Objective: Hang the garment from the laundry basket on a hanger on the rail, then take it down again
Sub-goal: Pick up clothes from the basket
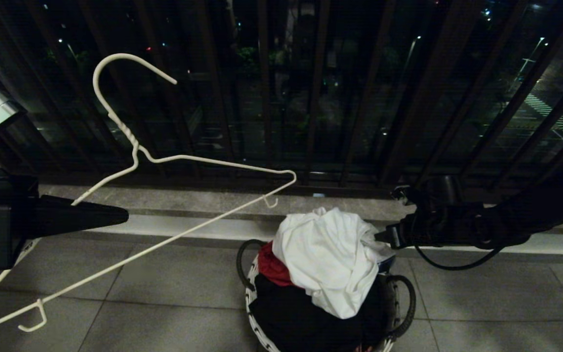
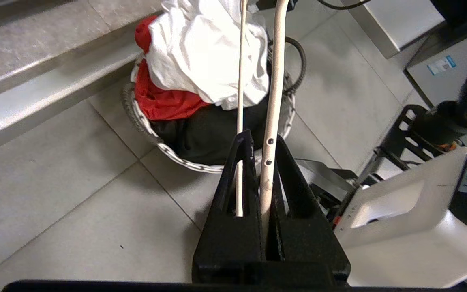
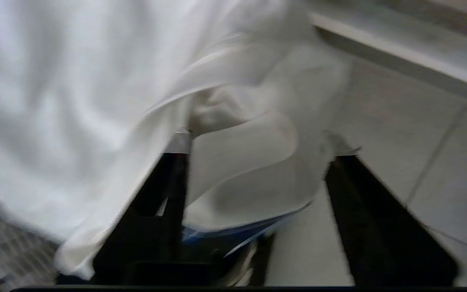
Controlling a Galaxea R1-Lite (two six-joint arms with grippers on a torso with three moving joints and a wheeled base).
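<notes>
On the laundry basket, garment [image 1: 328, 264] lies between the spread right end effector [image 3: 253, 162] fingers

right end effector [image 3: 253, 170] spread wide, white garment [image 3: 95, 101] bunched between its fingers [image 3: 379, 227].

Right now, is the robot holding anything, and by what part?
The left hand is shut on the hanger's wire shoulder. The right hand is open around the T-shirt, gripping nothing.
</notes>
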